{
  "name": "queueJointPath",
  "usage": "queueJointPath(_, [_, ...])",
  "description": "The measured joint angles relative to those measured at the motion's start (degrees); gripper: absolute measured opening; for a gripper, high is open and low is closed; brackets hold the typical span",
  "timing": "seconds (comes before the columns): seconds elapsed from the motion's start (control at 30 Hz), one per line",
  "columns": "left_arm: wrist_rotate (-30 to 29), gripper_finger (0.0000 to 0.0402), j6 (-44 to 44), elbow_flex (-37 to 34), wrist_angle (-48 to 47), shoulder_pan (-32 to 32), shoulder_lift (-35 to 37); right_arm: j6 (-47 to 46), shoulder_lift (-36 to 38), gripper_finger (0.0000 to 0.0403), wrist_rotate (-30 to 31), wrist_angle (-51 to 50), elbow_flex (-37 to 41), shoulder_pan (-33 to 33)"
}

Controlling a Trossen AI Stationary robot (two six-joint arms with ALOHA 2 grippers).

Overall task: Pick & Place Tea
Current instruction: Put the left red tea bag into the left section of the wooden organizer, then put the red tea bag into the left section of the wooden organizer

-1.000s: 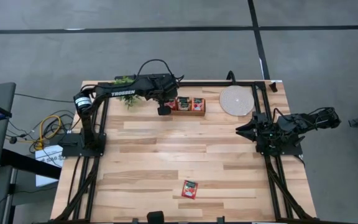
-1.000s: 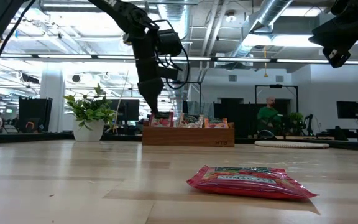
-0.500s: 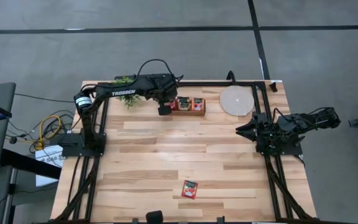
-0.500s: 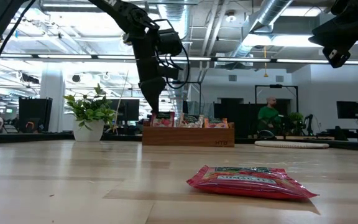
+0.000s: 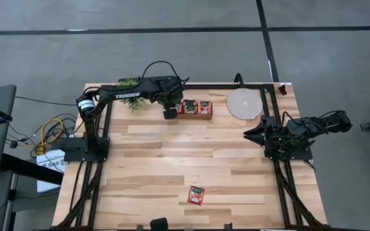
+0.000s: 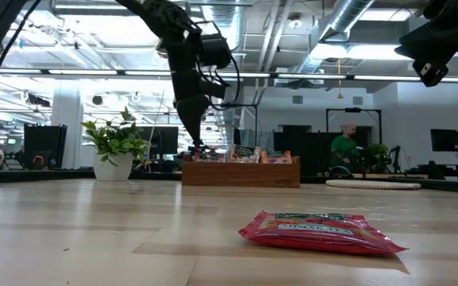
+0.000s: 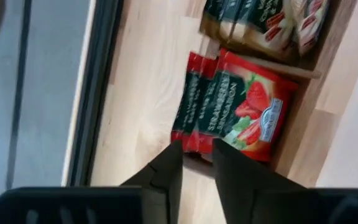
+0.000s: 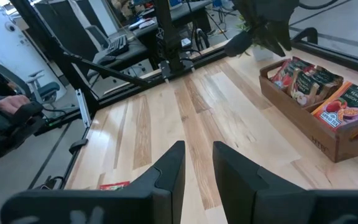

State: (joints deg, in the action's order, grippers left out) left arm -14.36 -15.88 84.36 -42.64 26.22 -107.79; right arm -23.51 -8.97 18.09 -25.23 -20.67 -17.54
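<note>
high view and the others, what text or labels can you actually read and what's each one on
"TROSSEN": white letters on the left arm, high view.
Red tea sachet lying loose on the table: label print too blurred to read.
Sachets in the wooden box: dark green labels carry print, not legible.
Box front: small stamp, unreadable.

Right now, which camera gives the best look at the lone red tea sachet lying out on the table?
The low view: the red sachet lies close in front, its crinkled edges and label plain. The high view shows it small near the table's front edge, the right wrist view only a red sliver, the left wrist view nothing.
</note>
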Motion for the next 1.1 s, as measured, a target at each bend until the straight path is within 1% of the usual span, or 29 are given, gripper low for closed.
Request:
queueJointPath(0.1, [-1.3, 0.0093, 0.9, 0.0, -1.9, -0.5, 1.1, 0.0, 0.0, 0.0075, 0.0, 0.0, 0.0, 0.0])
queueJointPath(0.17, [-1.1, 0.0098, 4.6, 0.0, -4.5, -1.6, 2.5, 0.0, 0.0, 0.0075, 0.0, 0.0, 0.0, 0.0])
queueJointPath(0.2, [0.4, 0.0099, 6.9, 0.0, -6.3, -2.5, 3.5, 0.0, 0.0, 0.0075, 0.0, 0.0, 0.0, 0.0])
queueJointPath(0.27, [7.6, 0.0099, 10.5, 0.1, -9.0, -5.0, 5.4, 0.0, 0.0, 0.0075, 0.0, 0.0, 0.0, 0.0])
queueJointPath(0.33, [16.7, 0.0099, 12.4, 0.1, -9.6, -8.5, 6.6, 0.0, 0.0, 0.0075, 0.0, 0.0, 0.0, 0.0])
queueJointPath(0.37, [19.9, 0.0099, 12.6, 0.1, -9.3, -10.8, 6.9, 0.0, 0.0, 0.0075, 0.0, 0.0, 0.0, 0.0])
queueJointPath(0.43, [22.8, 0.0099, 12.1, 0.1, -8.3, -15.6, 7.0, 0.0, 0.0, 0.0075, 0.0, 0.0, 0.0, 0.0])
queueJointPath(0.53, [22.6, 0.0099, 10.3, 0.1, -5.4, -22.7, 6.1, 0.0, 0.0, 0.0075, 0.0, 0.0, 0.0, 0.0])
queueJointPath(0.67, [21.0, 0.0099, 10.1, 0.1, -0.9, -29.8, 3.1, 0.0, 0.0, 0.0075, 0.0, 0.0, 0.0, 0.0])
queueJointPath(0.9, [21.2, 0.0099, 14.3, 0.1, 5.5, -36.8, -3.4, 0.0, 0.0, 0.0075, 0.0, 0.0, 0.0, 0.0])
queueJointPath(1.1, [21.9, 0.0099, 18.2, 0.1, 14.9, -41.7, -7.1, 0.0, 0.0, 0.0075, -0.2, 0.0, 0.0, 0.0])
